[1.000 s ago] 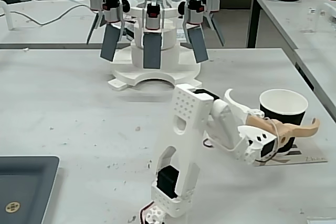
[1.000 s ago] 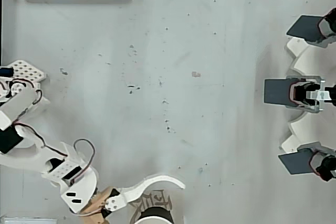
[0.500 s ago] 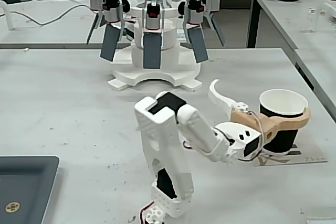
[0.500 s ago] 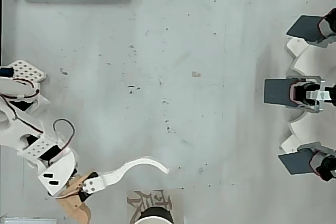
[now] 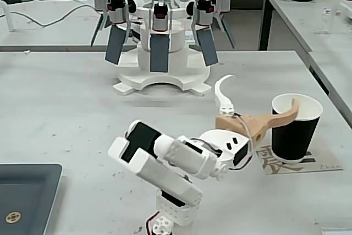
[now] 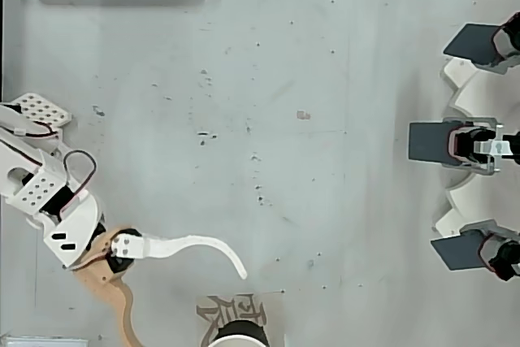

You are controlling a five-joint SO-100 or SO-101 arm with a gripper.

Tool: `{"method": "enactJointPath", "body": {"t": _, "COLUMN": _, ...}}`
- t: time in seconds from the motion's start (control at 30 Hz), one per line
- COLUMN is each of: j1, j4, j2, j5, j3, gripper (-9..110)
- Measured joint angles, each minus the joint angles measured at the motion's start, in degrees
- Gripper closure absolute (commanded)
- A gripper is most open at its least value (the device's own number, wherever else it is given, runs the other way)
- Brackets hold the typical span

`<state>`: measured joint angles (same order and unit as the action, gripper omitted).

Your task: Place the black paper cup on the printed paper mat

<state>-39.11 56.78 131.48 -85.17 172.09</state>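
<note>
Standing: tapered black paper cup [image 5: 295, 127] | beige printed paper mat [image 5: 275, 163] | end effector [image 5: 258, 100] spread

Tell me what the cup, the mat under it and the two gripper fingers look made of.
Cup: likely paper, matte black outside, white inside, rolled rim. Mat: thin beige printed paper, lying flat. Gripper: one finger tan, looks like wood or wood-toned plastic; the other glossy white, probably printed plastic.
</note>
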Motion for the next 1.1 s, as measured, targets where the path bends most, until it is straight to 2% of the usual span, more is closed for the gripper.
{"method": "enactJointPath", "body": {"t": 0.27, "j1": 8.88, "j4": 0.00, "j2": 6.15, "j5": -2.11, "j3": 2.72, "gripper": 71}}
{"method": "enactJointPath", "body": {"t": 0.63, "j1": 25.05, "j4": 0.00, "j2": 6.24, "j5": -3.87, "j3": 2.81, "gripper": 73}}
{"method": "enactJointPath", "body": {"t": 0.9, "j1": 34.80, "j4": 0.00, "j2": -0.09, "j5": -4.83, "j3": 0.00, "gripper": 74}}
{"method": "enactJointPath", "body": {"t": 1.1, "j1": 37.09, "j4": 0.35, "j2": -10.90, "j5": -4.75, "j3": -9.14, "gripper": 74}}
